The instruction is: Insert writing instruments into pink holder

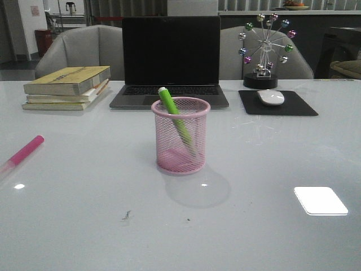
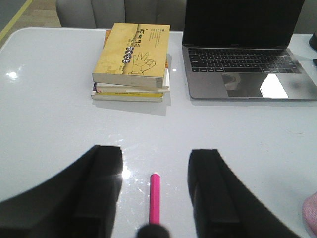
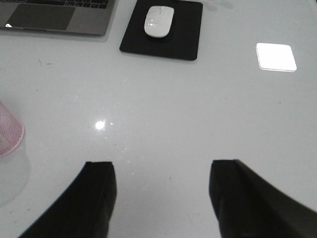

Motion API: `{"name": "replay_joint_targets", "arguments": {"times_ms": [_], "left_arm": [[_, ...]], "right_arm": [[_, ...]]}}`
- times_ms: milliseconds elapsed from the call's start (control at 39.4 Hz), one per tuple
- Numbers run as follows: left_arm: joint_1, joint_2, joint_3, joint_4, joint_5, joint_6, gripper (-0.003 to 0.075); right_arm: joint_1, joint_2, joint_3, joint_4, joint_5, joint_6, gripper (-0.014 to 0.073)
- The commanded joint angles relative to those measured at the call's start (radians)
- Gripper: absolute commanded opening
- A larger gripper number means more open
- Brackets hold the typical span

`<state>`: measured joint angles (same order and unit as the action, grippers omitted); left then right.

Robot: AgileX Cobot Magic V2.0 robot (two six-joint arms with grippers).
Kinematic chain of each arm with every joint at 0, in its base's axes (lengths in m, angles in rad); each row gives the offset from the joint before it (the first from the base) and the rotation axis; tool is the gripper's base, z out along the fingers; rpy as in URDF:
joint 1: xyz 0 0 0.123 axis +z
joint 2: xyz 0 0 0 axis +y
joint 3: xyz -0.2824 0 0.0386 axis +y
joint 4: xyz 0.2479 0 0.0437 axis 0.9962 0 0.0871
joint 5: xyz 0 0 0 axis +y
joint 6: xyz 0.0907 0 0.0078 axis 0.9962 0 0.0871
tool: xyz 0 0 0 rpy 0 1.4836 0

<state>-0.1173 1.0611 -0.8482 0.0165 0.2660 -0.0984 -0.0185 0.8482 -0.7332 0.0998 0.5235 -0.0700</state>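
The pink mesh holder (image 1: 180, 135) stands mid-table in the front view, with the green marker (image 1: 174, 116) leaning inside it, its tip above the rim. The pink marker (image 1: 22, 152) lies flat on the table at the far left. In the left wrist view the same pink marker (image 2: 155, 198) lies on the table below and between the spread fingers of my left gripper (image 2: 155, 161), which is open and above it, not touching. My right gripper (image 3: 162, 171) is open over bare table. An edge of the holder (image 3: 9, 131) shows beside it. Neither gripper appears in the front view.
A stack of books (image 1: 66, 87) sits at the back left, an open laptop (image 1: 171, 59) behind the holder, a white mouse (image 1: 271, 97) on a black pad (image 1: 277, 103) at the back right, and a ball ornament (image 1: 264, 48) behind that.
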Motion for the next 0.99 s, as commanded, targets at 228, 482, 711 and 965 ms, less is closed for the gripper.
{"name": "replay_joint_targets", "arguments": {"times_ms": [228, 482, 711, 965], "left_arm": [[-0.003, 0.102, -0.135, 0.002, 0.108, 0.002, 0.0374], [-0.003, 0.258, -0.275, 0.002, 0.205, 0.067, 0.0374], [-0.003, 0.413, -0.409, 0.002, 0.277, 0.069, 0.0374], [-0.003, 0.613, -0.578, 0.002, 0.476, 0.069, 0.0375]], "right_arm": [[-0.008, -0.015, -0.028, -0.01, -0.048, -0.009, 0.0518], [-0.008, -0.015, -0.028, -0.01, -0.048, -0.009, 0.0518], [-0.008, -0.015, -0.028, -0.01, -0.048, -0.009, 0.0518], [-0.008, -0.015, -0.028, -0.011, -0.048, -0.009, 0.0518]]}}
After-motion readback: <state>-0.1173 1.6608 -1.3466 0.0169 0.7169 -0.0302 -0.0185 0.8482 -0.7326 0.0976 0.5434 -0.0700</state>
